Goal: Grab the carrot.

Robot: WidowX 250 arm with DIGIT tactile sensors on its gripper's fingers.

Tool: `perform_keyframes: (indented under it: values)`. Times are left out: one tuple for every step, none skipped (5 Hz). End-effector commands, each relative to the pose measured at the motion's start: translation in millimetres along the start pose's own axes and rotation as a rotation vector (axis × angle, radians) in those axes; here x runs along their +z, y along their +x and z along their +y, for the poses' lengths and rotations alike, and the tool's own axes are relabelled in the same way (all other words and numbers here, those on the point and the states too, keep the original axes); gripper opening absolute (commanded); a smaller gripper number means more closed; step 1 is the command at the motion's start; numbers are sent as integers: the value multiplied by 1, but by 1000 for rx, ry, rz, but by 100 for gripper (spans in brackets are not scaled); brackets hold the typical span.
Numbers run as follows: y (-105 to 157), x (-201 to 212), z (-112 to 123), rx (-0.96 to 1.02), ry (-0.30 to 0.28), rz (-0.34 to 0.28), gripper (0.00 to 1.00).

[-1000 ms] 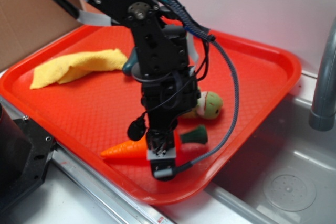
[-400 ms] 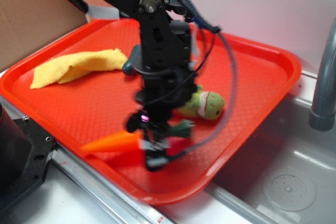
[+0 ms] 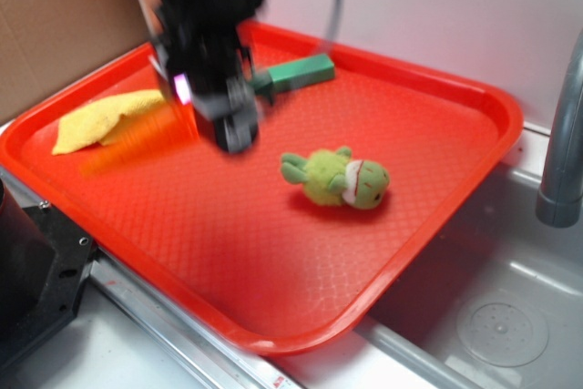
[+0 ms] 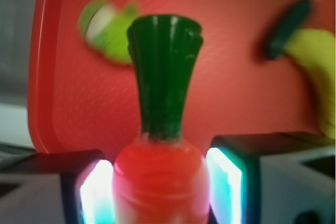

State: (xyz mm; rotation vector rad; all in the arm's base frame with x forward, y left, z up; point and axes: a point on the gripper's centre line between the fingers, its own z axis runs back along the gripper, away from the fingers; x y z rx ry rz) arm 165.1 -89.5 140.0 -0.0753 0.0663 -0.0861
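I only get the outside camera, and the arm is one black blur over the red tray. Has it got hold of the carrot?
Observer: Yes. The wrist camera shows the carrot clamped between the two fingers of the pincer.
Operator: Which end is it gripping?
Observer: The orange body. The green stem sticks out past the fingers.
Operator: Is the arm hiding anything from me?
Observer: A small dark green toy lies on the tray beside the yellow cloth.
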Motion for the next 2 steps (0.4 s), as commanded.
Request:
perform_keyframes:
  values:
    - [-31, 78, 35, 210, -52, -179, 0]
    - [-32, 81, 36, 120, -19, -198, 0]
